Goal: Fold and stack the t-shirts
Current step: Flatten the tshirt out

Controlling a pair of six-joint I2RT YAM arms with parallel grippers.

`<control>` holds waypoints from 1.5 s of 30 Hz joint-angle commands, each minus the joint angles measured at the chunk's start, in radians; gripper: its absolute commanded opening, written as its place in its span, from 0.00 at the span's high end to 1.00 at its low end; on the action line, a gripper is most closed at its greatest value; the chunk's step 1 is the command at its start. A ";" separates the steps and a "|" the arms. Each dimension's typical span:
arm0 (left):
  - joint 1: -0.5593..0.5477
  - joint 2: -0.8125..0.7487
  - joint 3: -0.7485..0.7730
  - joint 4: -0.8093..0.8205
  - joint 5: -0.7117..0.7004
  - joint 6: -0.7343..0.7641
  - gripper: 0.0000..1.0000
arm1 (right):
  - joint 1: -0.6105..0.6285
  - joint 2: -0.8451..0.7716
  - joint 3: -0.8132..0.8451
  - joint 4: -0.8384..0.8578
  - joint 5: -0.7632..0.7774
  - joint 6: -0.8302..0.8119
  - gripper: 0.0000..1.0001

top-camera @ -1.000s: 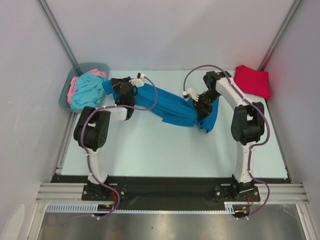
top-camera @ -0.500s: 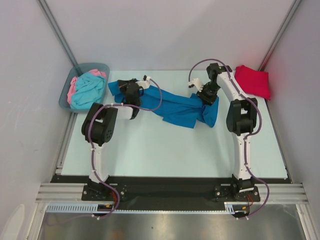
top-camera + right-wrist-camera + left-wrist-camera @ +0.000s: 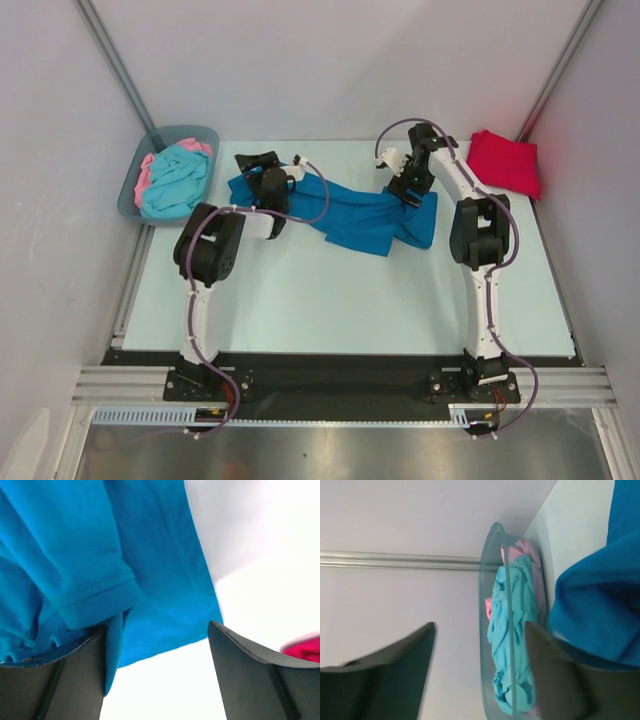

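Blue shirt (image 3: 352, 216) lies rumpled on the far half of the table (image 3: 300, 300), its long axis running side to side, with the left gripper (image 3: 256, 163) and right gripper (image 3: 408, 188) each over one end, jaws spread and empty.

Blue t-shirt (image 3: 350, 215) lies rumpled mid-table; red t-shirt (image 3: 505, 162) folded far right.

Pale table (image 3: 330, 300) under crumpled blue t-shirt (image 3: 360, 222), red t-shirt (image 3: 505, 162), grey-blue bin (image 3: 198, 131).
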 commanded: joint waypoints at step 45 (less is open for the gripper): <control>0.093 -0.381 -0.106 -0.537 0.090 -0.379 0.12 | 0.396 -0.331 -0.563 0.170 0.075 0.037 0.42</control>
